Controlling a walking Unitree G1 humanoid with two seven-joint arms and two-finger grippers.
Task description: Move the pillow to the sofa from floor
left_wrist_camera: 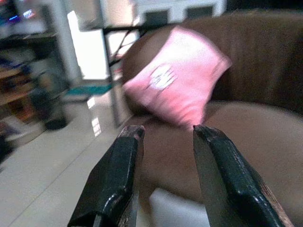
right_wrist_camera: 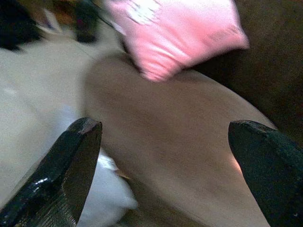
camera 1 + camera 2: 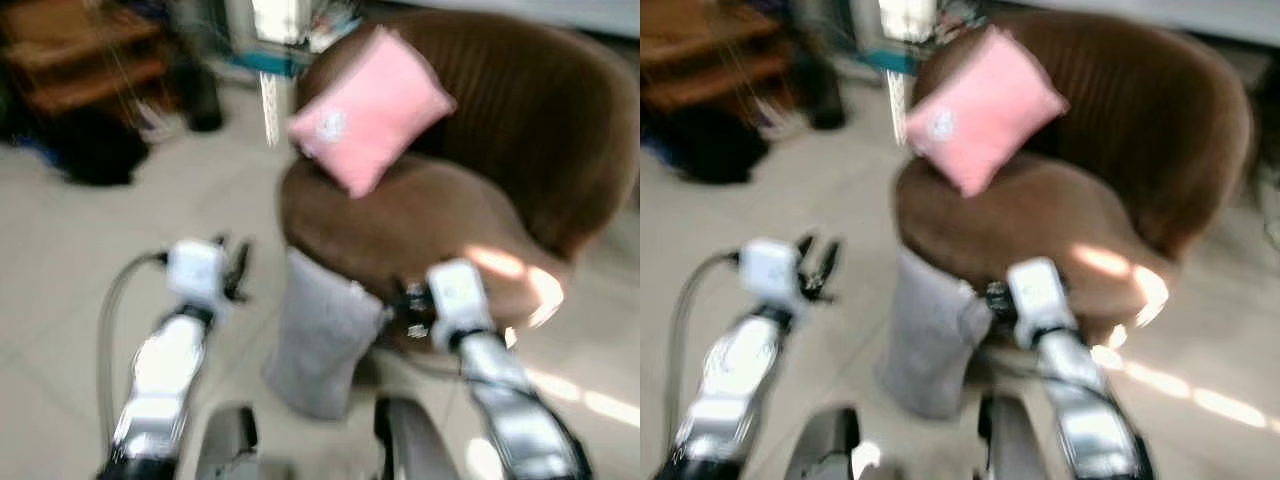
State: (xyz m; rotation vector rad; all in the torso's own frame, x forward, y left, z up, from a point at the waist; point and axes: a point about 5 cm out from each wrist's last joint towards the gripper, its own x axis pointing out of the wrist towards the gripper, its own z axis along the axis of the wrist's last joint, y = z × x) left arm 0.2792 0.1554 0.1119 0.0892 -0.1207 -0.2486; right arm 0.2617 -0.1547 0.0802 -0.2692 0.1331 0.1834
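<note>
A grey pillow (image 3: 318,340) stands on the floor, leaning against the front of the brown sofa chair (image 3: 520,120). A pink pillow (image 3: 368,108) rests tilted on the seat against the backrest. My left gripper (image 3: 238,270) hovers left of the grey pillow, its fingers (image 1: 118,175) open with nothing between them. My right gripper (image 3: 405,300) is at the pillow's upper right edge, by the seat front, fingers (image 2: 71,165) spread wide open; the grey pillow (image 2: 102,196) shows below them. The views are blurred.
Pale tiled floor (image 3: 70,260) lies to the left. Wooden shelves (image 3: 70,50), a dark bundle (image 3: 95,150) and a dark bottle-like object (image 3: 203,100) stand at the back left. A white streak of reflected light lies on the floor beside the chair. Sun patches (image 3: 590,400) fall at the right.
</note>
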